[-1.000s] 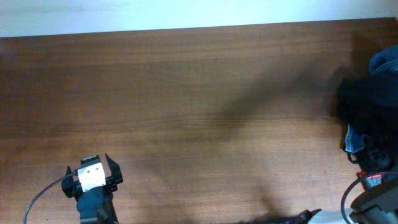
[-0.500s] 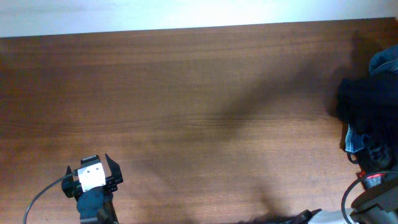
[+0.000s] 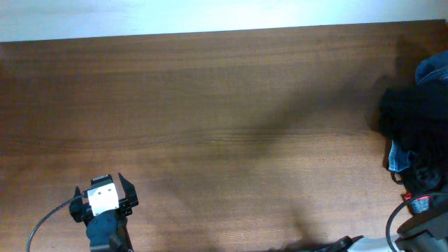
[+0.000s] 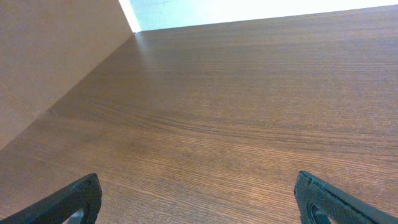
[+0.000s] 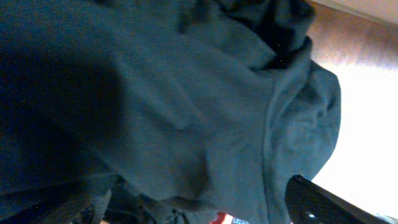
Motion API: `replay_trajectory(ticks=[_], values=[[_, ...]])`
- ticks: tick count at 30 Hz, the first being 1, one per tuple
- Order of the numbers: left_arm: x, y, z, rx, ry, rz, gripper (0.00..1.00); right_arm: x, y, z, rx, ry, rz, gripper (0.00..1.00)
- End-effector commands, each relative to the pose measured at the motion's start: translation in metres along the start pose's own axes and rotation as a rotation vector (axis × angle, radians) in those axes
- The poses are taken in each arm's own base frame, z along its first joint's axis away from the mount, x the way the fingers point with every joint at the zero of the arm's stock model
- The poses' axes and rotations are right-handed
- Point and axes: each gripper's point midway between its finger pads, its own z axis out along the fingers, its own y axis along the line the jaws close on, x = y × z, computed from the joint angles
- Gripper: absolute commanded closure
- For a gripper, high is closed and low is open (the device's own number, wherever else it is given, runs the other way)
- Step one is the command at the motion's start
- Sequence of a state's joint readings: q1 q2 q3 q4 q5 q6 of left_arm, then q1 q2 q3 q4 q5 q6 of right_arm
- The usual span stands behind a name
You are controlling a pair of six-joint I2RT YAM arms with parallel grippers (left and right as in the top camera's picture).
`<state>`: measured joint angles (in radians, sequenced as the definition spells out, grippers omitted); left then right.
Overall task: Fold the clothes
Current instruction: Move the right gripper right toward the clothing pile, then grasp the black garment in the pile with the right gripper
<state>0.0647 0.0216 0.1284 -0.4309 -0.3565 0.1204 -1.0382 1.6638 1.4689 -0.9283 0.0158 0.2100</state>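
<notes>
Only the right arm (image 3: 427,232) has moved — drawn slightly lower at the overhead view's corner.

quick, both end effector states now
Left end effector: open, empty.
Right end effector: open, jaws wide over the dark crumpled fabric garment, no grip visible.

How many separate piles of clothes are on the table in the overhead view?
1: a dark pile at the table's right edge, blue denim showing at its top and lower side. It runs past the frame, so more may be hidden.
</notes>
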Motion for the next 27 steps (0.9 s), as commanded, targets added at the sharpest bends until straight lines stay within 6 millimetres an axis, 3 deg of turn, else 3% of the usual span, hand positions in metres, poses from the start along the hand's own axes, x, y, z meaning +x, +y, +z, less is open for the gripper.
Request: replay_trajectory(ticks=[1,10,13,17,21,23,27], values=[[0.001,0.001,-0.001,-0.009,0.002,0.019,0.01,-0.011,-0.004,-0.001,-0.028,-0.023,0.059,0.04],[0.001,0.001,-0.001,-0.009,0.002,0.019,0.00,-0.027,0.006,0.005,-0.079,-0.073,0.044,0.04],[0.001,0.001,-0.001,-0.009,0.002,0.019,0.01,-0.026,0.023,0.014,-0.170,-0.059,-0.041,0.14],[0.001,0.001,-0.001,-0.009,0.002,0.019,0.01,-0.020,0.037,0.029,-0.255,-0.016,-0.079,0.43],[0.001,0.001,-0.001,-0.009,0.002,0.019,0.01,-0.016,0.039,0.037,-0.264,0.011,-0.075,0.63],[0.001,0.001,-0.001,-0.009,0.002,0.019,0.01,-0.016,0.042,0.034,-0.282,0.011,-0.076,0.68],[0.001,0.001,-0.001,-0.009,0.002,0.019,0.01,-0.024,0.049,0.012,-0.318,-0.005,-0.055,0.69]])
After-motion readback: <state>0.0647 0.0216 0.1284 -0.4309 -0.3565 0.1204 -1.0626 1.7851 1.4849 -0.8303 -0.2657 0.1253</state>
